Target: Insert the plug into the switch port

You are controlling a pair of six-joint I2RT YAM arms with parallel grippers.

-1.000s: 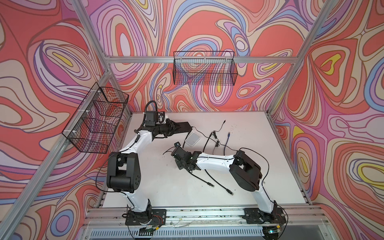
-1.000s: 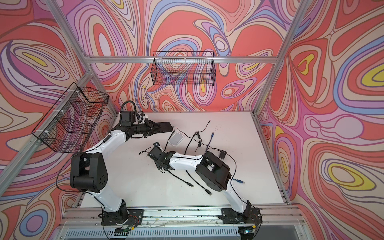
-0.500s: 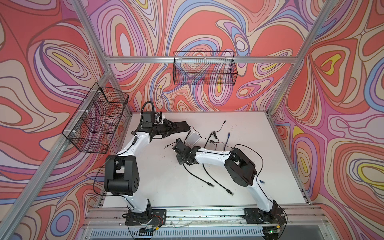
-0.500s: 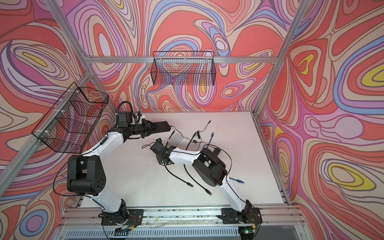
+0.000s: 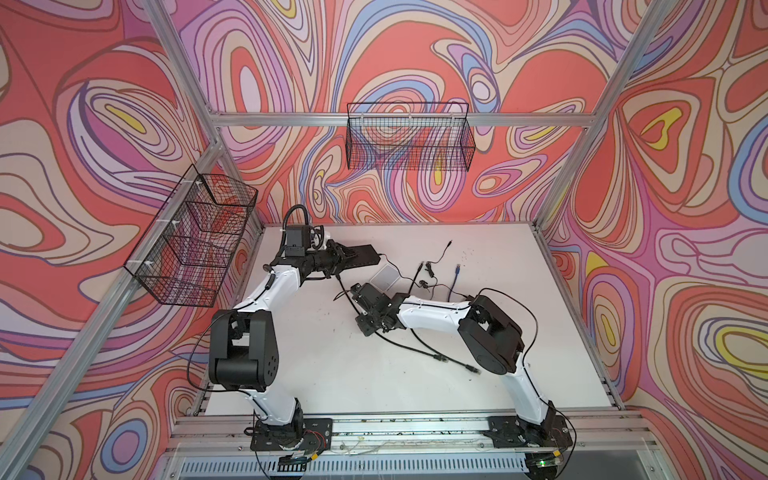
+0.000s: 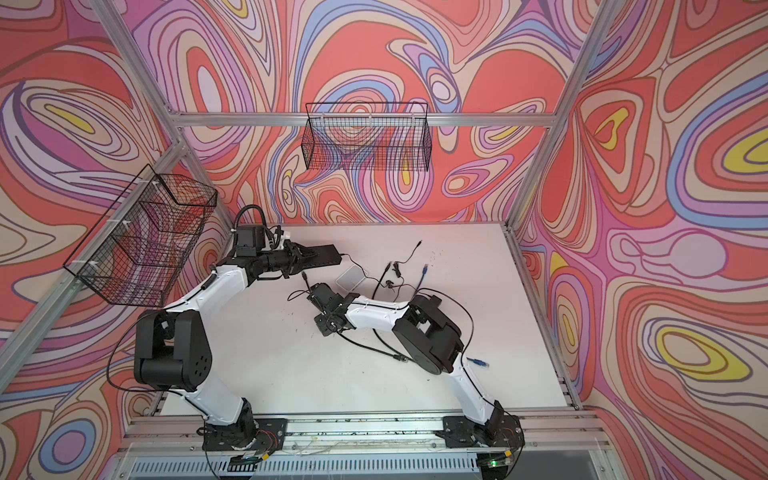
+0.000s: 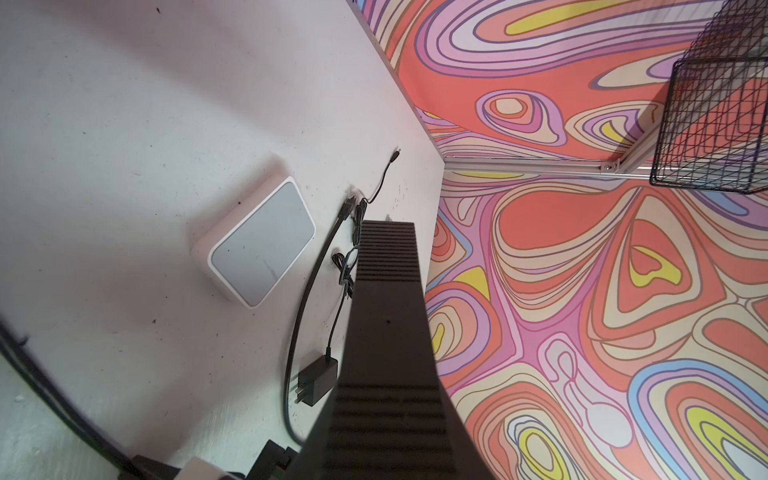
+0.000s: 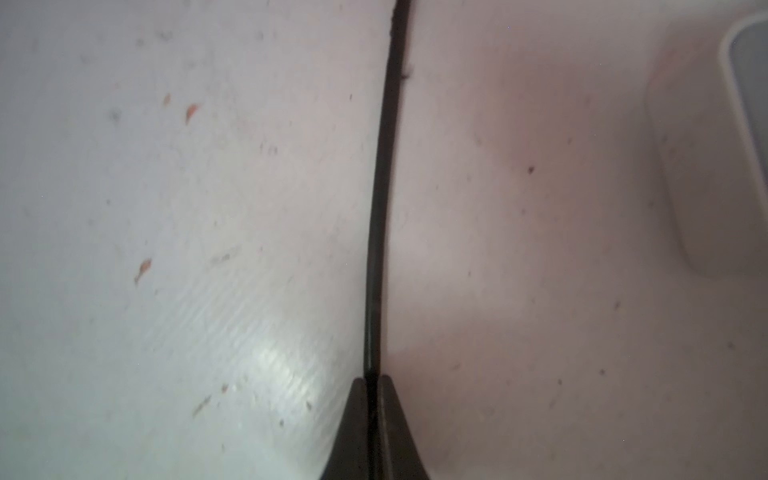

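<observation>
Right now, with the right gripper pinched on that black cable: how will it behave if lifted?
Probably floppy: the black cable is thin and bows ahead of the right gripper. Likely light, so the free length should sag rather than hold a line. Its smooth jacket, pinched between the jaws, may slide or twist.

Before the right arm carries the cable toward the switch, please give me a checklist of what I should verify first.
1. Grip: right gripper jaws shut on the black cable: ok.
2. Grip near the cable's end: cannot tell; the cable leaves the wrist view first.
3. Switch flat on the table: not ok; held up in the left gripper.
4. Switch turned the right way for the cable: cannot tell; no opening shows on it.
5. Left gripper steadying the switch: ok; closed on it.
</observation>
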